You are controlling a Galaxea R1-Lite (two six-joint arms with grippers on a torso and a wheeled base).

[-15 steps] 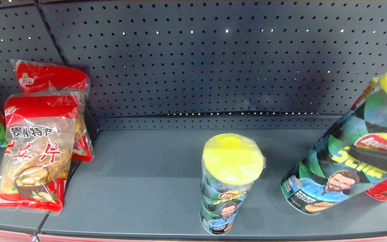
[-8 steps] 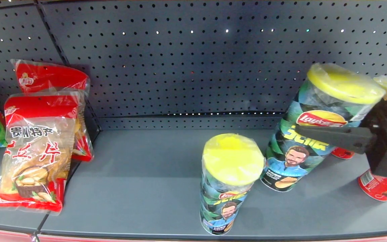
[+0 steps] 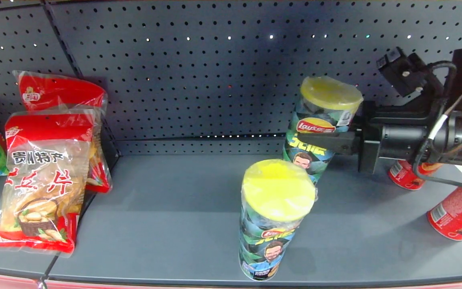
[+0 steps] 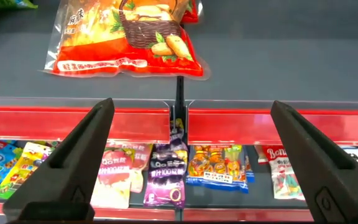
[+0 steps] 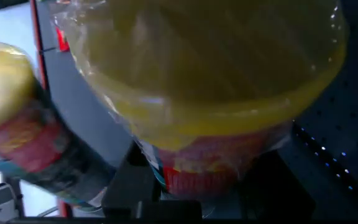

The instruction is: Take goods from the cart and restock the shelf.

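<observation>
The held can (image 3: 315,124) is just behind the front can (image 3: 273,216) and a little to its right. Its long axis is nearly upright, with the yellow lid up and tipped slightly rightward. The right gripper (image 3: 319,141) is clamped around its upper body. Its base is hidden behind the front can's lid. Two red cans (image 3: 409,174) lie further right and red snack bags (image 3: 42,180) stand far left. The left gripper (image 4: 192,104) hangs with fingers wide apart before the shelf (image 3: 175,216).
</observation>
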